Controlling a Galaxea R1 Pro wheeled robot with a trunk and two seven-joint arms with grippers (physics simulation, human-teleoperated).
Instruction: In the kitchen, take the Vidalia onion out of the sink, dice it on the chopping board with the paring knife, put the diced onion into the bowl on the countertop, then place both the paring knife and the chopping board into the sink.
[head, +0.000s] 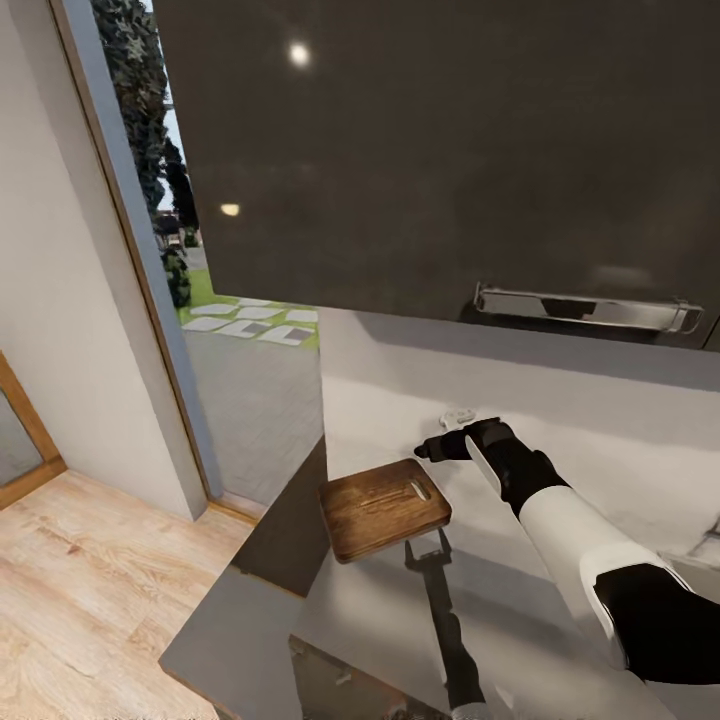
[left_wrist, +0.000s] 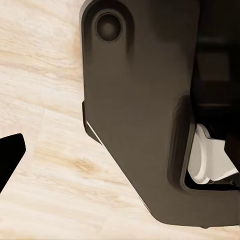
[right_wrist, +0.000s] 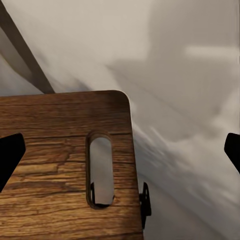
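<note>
The brown wooden chopping board (head: 385, 507) lies flat on the grey glossy countertop (head: 560, 470) near its left end, slot hole toward the right. My right gripper (head: 432, 449) hovers just behind the board's far corner, apart from it. Seen from the right wrist, the board (right_wrist: 55, 165) and its slot sit under the right gripper (right_wrist: 120, 155), which is open with black fingertips (right_wrist: 10, 155) spread wide and holding nothing. My left gripper (left_wrist: 120, 160) hangs open over the wood floor beside my own dark body. The onion, paring knife, bowl and sink are out of view.
A dark upper cabinet (head: 420, 150) with a chrome handle (head: 585, 308) hangs low over the counter. A small white object (head: 458, 413) lies by the wall behind the gripper. The counter's left end (head: 290, 520) drops to a wood floor (head: 90, 580) beside an open doorway.
</note>
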